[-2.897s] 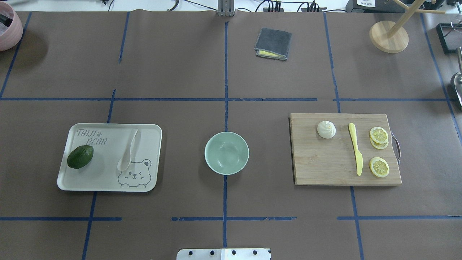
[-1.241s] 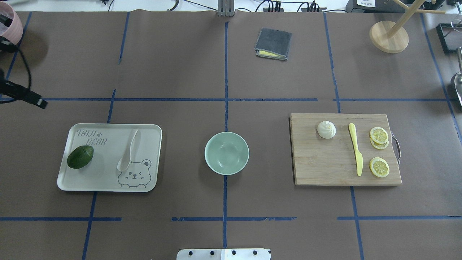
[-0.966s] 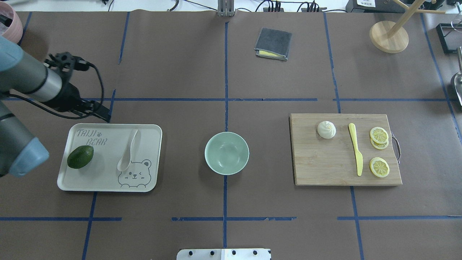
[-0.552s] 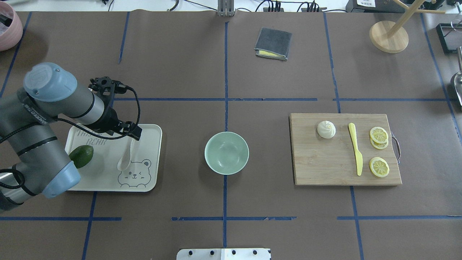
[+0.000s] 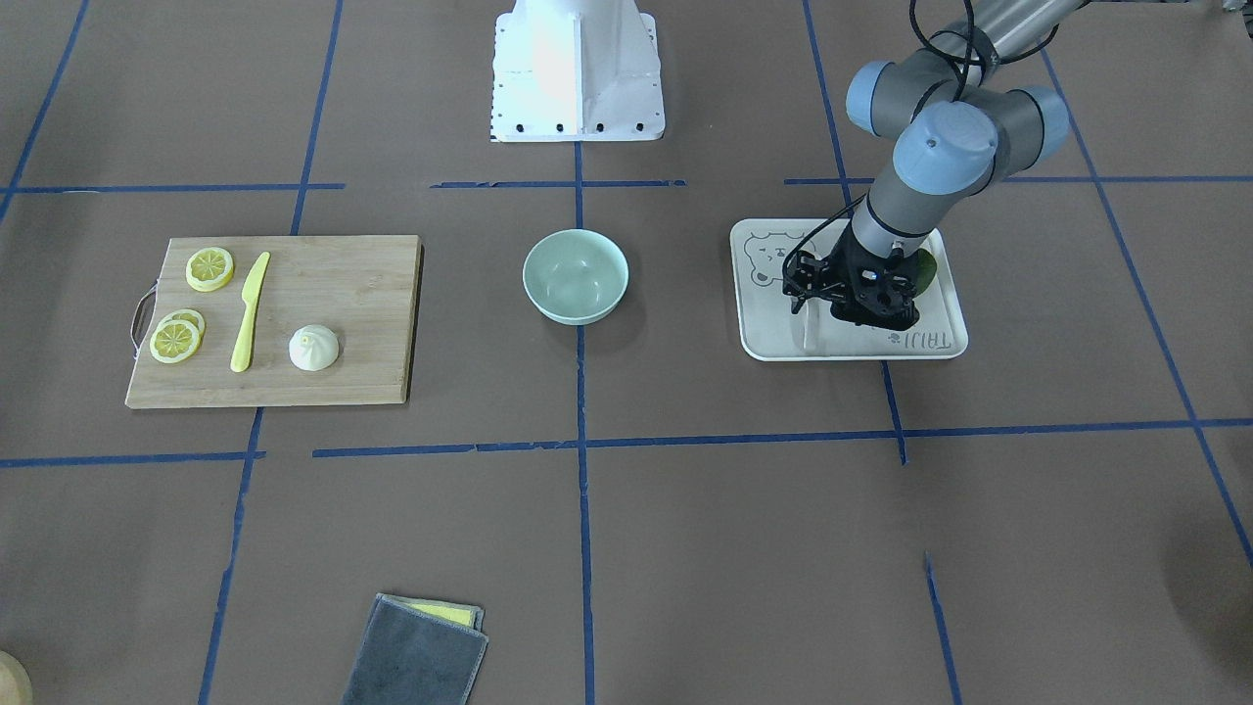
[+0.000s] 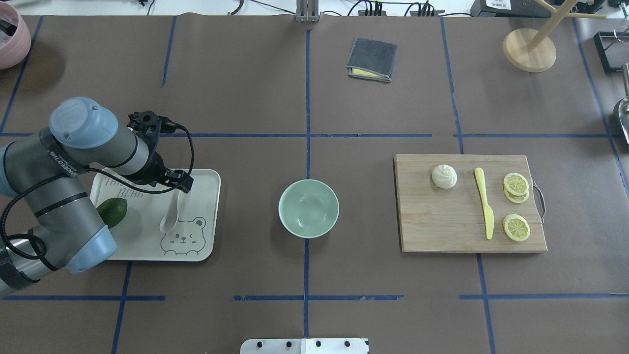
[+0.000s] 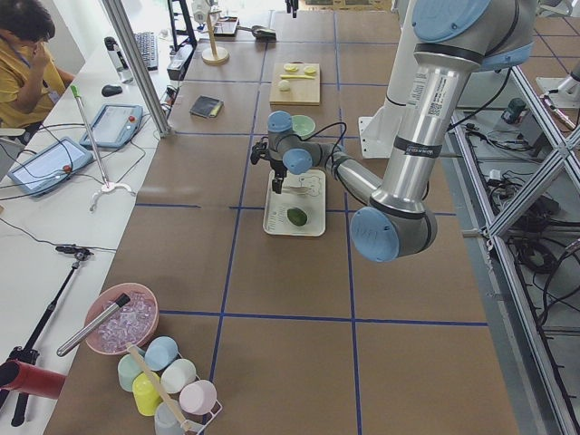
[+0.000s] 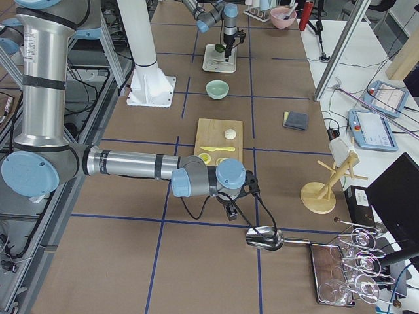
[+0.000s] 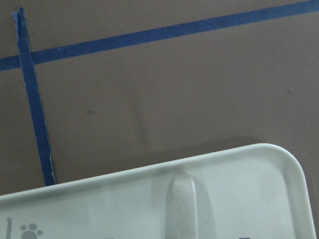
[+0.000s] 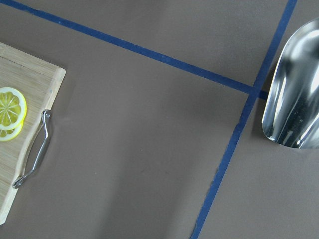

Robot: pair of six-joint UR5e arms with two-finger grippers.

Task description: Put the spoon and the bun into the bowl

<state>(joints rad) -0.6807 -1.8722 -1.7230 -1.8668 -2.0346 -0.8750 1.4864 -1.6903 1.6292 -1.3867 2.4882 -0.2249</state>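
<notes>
The left claw [image 6: 181,186] hangs over the handle end of the spoon [image 6: 173,211], which lies on the tray [image 6: 206,241] toward the surface's left edge. This looks like lining up a grasp by the handle, with its jaws apart. The bowl [image 6: 308,211] sits empty mid-surface, probably reachable by both arms. The bun [image 6: 444,176] lies on the board [image 6: 432,226] toward the right edge. The right claw [image 8: 230,210] idles nearer that edge, and I cannot tell whether it is open or closed. There is one spoon, one bun, one bowl, one avocado [image 6: 112,212], one knife [image 6: 484,201] and three lemon slices [image 6: 516,227].

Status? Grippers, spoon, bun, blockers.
Left gripper over spoon handle, jaws apart; right gripper beyond cutting board, unreadable. Spoon on tray, bun on cutting board, bowl empty. Avocado near spoon, not touching.
</notes>
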